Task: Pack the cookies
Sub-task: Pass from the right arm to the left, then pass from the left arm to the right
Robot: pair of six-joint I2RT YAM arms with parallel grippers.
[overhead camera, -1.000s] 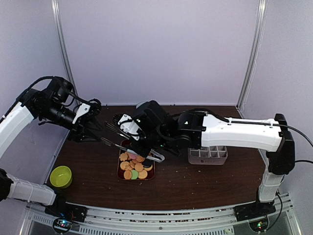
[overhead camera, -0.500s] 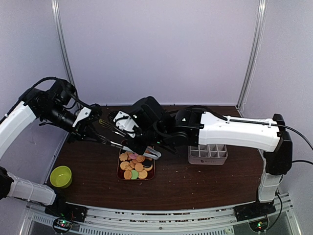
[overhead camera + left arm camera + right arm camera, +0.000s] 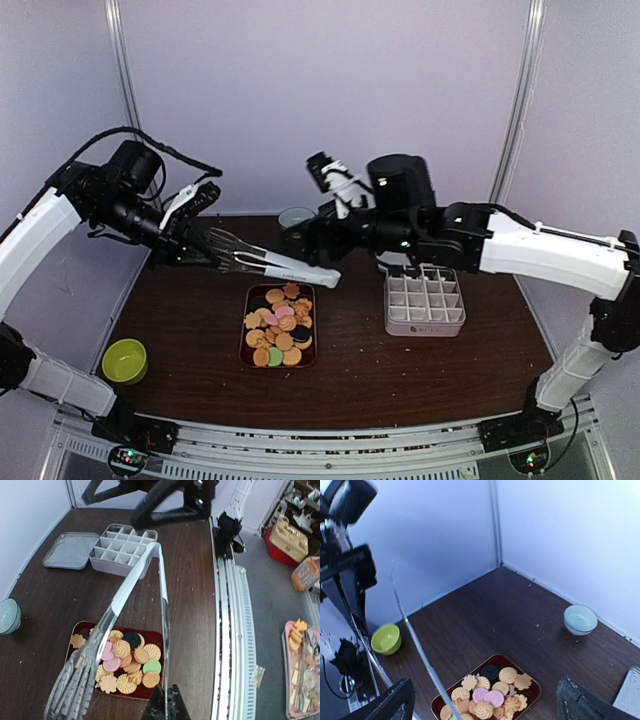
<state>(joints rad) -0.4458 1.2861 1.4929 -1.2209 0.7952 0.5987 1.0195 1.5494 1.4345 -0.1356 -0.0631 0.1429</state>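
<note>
The cookies (image 3: 278, 322) lie heaped in a dark red tray (image 3: 246, 352) at mid-table: mostly golden, with pink, green and black ones (image 3: 125, 655) (image 3: 490, 692). My left gripper (image 3: 203, 250) (image 3: 165, 706) hangs above and left of the tray. It is shut on one thin arm of a pair of metal tongs (image 3: 285, 268) (image 3: 132, 580). The tongs stick out rightward over the tray's far end, their forked tips empty. My right gripper (image 3: 318, 243) (image 3: 485, 705) is raised beyond the tray, wide open and holding nothing, with the tongs' arm (image 3: 417, 650) crossing its view.
A white divided box (image 3: 425, 300) (image 3: 122, 550) stands right of the tray, its flat lid (image 3: 72, 550) behind it. There is a lime green bowl (image 3: 124, 360) (image 3: 386, 638) at the near left and a pale bowl (image 3: 295, 217) (image 3: 580, 619) at the back. Crumbs dot the table.
My right gripper let go of the tongs, opened wide and rose back to the right. My left gripper closed on the tongs and took them over in mid-air.
</note>
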